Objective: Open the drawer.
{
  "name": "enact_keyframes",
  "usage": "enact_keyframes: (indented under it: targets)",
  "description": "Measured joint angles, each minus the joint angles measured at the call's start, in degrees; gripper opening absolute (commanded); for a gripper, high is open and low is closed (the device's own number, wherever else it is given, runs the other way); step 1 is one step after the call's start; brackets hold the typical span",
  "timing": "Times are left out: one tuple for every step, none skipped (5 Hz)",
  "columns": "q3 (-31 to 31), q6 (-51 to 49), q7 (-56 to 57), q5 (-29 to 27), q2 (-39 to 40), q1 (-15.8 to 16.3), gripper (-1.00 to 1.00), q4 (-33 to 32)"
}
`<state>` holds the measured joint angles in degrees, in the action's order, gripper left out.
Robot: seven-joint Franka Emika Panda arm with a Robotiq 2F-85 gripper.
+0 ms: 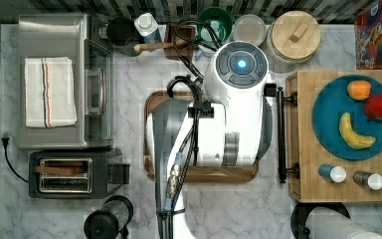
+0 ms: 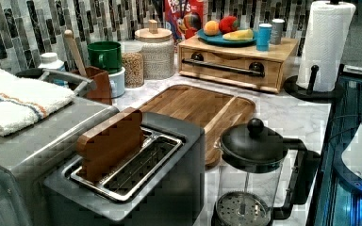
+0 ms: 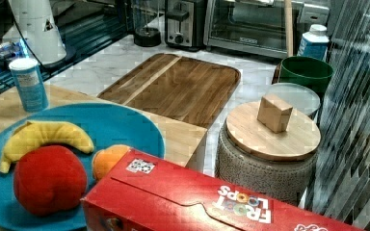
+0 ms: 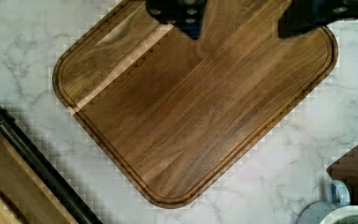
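While the arm [image 1: 229, 114] is hanging high over the brown tray [image 4: 191, 107], the drawer [image 2: 231, 70] is sitting shut in its light wood box, just beside the tray on the top view's right. Its long black bar [image 1: 280, 134] is running across the front. The gripper [image 4: 256, 18] is hovering above the tray with its two fingers wide apart, holding nothing. To do this well, I think it should be going down to the bar's middle, closing around it, then pulling straight out toward the tray.
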<state>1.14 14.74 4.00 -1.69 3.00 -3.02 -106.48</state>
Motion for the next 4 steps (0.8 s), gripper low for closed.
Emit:
enact_keyframes:
  targets:
    - [0.23,0.00,0.02,-0.16,0.00,-0.29,1.00,-0.34]
    - [0.21,0.01,0.12,0.01,0.55,-0.29,1.00,-0.62]
    - [0.01,0.17,0.63,0.00,0.56,-0.24,1.00,-1.85]
    - [0.00,4.03,5.49,0.43,0.39,-0.51,1.00,-3.80]
